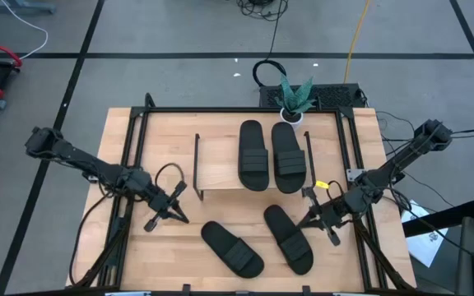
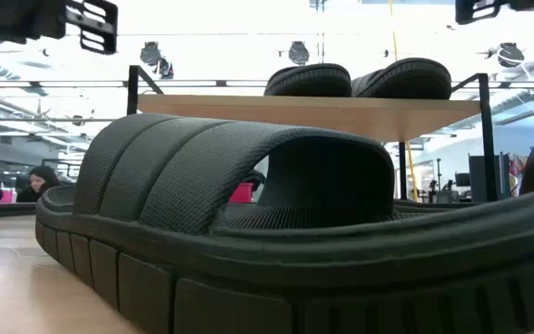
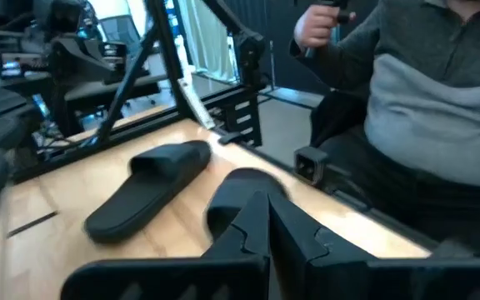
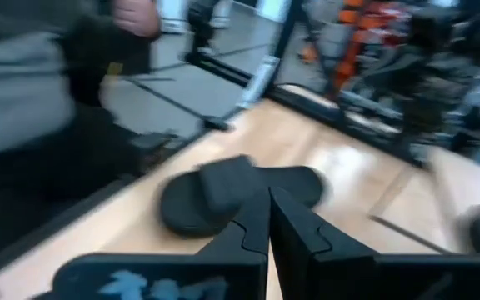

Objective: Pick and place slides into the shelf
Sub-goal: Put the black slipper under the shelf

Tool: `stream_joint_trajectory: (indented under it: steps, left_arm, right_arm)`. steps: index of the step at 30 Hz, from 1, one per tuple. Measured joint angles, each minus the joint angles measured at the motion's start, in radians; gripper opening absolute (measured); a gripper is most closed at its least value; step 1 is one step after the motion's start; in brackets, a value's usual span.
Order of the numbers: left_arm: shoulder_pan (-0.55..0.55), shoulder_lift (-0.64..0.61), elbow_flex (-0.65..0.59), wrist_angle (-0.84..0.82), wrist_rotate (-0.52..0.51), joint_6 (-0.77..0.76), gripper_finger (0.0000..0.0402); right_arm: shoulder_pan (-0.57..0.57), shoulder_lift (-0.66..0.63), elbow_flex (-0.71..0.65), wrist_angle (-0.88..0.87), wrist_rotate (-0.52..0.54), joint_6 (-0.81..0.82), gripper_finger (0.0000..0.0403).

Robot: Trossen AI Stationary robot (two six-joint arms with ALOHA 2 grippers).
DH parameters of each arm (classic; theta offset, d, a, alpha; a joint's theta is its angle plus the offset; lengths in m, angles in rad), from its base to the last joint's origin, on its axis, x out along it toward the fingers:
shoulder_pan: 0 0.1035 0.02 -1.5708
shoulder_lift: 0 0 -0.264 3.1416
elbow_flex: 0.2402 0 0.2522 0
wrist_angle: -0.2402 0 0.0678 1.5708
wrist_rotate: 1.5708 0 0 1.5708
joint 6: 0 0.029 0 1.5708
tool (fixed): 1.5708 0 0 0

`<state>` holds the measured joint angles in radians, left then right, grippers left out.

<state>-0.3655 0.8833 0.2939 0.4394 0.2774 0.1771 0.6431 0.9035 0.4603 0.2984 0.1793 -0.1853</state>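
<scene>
From my remote station I count four black slides in the overhead view: two lying side by side on the shelf (image 1: 220, 168), one (image 1: 253, 154) beside the other (image 1: 287, 157), and two down on the table (image 1: 138, 140), one (image 1: 232, 248) to the left of the other (image 1: 288, 238). I count one shelf, with one light wooden top board. I count two robot arms, each ending in one gripper, so two grippers: the left gripper (image 1: 179, 212) and the right gripper (image 1: 307, 220). I count one potted plant (image 1: 294, 99) at the table's far edge. I count one person (image 3: 440, 92) beyond the table in the wrist views
</scene>
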Motion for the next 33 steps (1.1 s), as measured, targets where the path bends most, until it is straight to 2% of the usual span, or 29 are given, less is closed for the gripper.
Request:
stream_joint_trajectory:
  steps: [3, 6, 9, 12, 16, 20, 26, 33]
  left_arm:
    - [-0.095, 0.035, 0.001, 0.068, -0.086, -0.005, 0.0001]
    - [-0.180, 0.087, 0.032, 0.101, -0.194, 0.014, 0.0000]
    - [-0.241, 0.137, 0.066, 0.094, -0.336, 0.032, 0.0000]
    - [-0.264, 0.166, 0.096, 0.083, -0.418, 0.027, 0.0000]
    - [-0.266, 0.171, 0.124, 0.049, -0.450, -0.017, 0.0000]
    - [-0.264, 0.170, 0.129, 0.063, -0.463, -0.012, 0.0000]
    - [-0.263, 0.169, 0.129, 0.130, -0.473, 0.022, 0.0000]
    - [-0.263, 0.177, 0.129, 0.140, -0.486, -0.028, 0.0001]
  right_arm:
    - [0.009, 0.023, 0.000, 0.028, -0.065, 0.026, 0.0000]
    - [0.045, 0.054, 0.010, 0.027, -0.054, 0.043, 0.0000]
    - [0.118, 0.096, 0.036, 0.021, 0.073, 0.017, 0.0000]
    - [0.216, 0.140, 0.082, 0.009, 0.215, -0.027, 0.0000]
    - [0.360, 0.207, 0.172, -0.074, 0.451, -0.042, 0.0000]
    - [0.473, 0.292, 0.257, -0.213, 0.700, 0.015, 0.0000]
    - [0.592, 0.398, 0.330, -0.278, 0.846, 0.102, 0.0000]
    - [0.695, 0.499, 0.384, -0.334, 0.982, 0.215, 0.0000]
